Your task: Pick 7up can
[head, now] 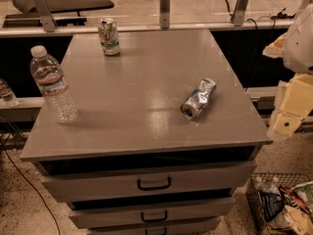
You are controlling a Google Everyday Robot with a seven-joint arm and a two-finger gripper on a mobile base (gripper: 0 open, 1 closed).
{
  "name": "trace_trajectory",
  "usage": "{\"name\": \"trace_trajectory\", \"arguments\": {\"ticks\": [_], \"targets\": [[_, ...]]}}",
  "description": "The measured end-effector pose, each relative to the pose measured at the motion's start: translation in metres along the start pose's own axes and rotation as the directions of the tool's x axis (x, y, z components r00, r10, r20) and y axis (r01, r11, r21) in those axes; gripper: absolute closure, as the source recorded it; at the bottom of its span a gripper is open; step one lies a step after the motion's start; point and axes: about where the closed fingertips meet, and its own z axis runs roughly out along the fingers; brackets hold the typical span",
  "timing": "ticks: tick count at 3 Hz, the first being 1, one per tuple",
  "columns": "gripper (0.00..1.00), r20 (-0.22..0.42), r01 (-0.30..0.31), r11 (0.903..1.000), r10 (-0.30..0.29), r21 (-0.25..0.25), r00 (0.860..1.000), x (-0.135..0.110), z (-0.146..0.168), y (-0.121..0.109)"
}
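Observation:
The 7up can [109, 36] stands upright near the far left corner of the grey cabinet top [146, 82]. It has a whitish-silver body with green and red marks and a silver top. My gripper [284, 123] hangs at the right edge of the view, beside and just off the cabinet's right side. It is far from the can and holds nothing that I can see. Only part of the arm, in white and pale yellow, shows.
A crushed silver can [198, 99] lies on its side at right of centre. A clear water bottle [53, 84] stands at the left edge. Drawers with dark handles [154, 183] are below. A wire basket of packets [281, 204] sits on the floor at bottom right. A rail [146, 27] runs behind.

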Motion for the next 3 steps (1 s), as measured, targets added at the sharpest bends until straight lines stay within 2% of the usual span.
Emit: {"name": "trace_trajectory", "arguments": {"ticks": [1,2,3], "targets": [[0.0,0.0,0.0,1.0,0.0,0.0,1.0,0.0,0.0,0.0],[0.0,0.043,0.001,1.0,-0.001,-0.005,0.999,-0.01,0.011,-0.011],[0.0,0.127,0.042,0.9991,-0.041,-0.008,0.991,-0.046,0.044,-0.038]]}}
